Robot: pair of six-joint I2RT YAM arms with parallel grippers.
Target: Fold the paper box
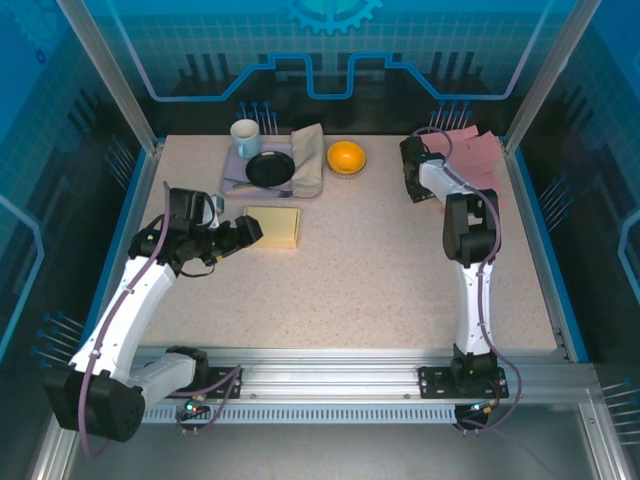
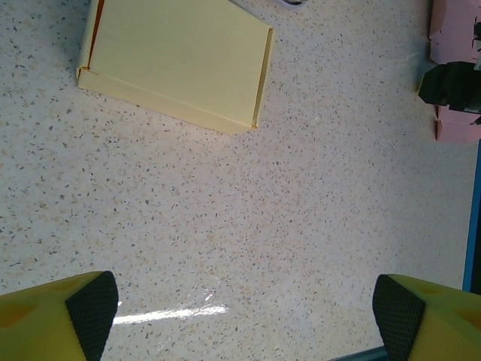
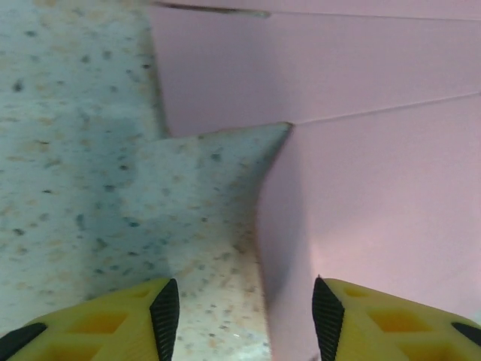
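Here, at the far right of the table (image 1: 400, 280), straddling a notched edge of the flat pink sheet (image 3: 376, 188) with the right gripper (image 3: 246, 308): one pad over bare tabletop, the other over the paper, part-way apart and pinching nothing visible. Over on the left, waiting with the left gripper (image 2: 244, 316), spread wide and empty, just beside a yellow box (image 1: 272, 226) already folded shut. Behind that, toward the far edge: a cup (image 1: 245, 135), a black dish (image 1: 270, 168) on a grey cloth (image 1: 312, 148), an orange bowl (image 1: 346, 157), all well apart from the pink sheet.

Judged to be at the pick-up step, with no fold yet made in the pink stock.

Risks from here:
- Closing on paper lying flat against the table and merely scraping it, or pushing it toward the right rail instead of lifting it.
- Catching more than one layer, given apparently several pink pieces piled in that corner. Exact number hard to tell from above.
- Pinching too close to the notch and creasing a flap off its score line.
- Tearing at the inside corner of the cut-out under a sideways pull.
- Lifting one-handed, with the other arm well apart, and letting the sheet sag or swing out of the grip.
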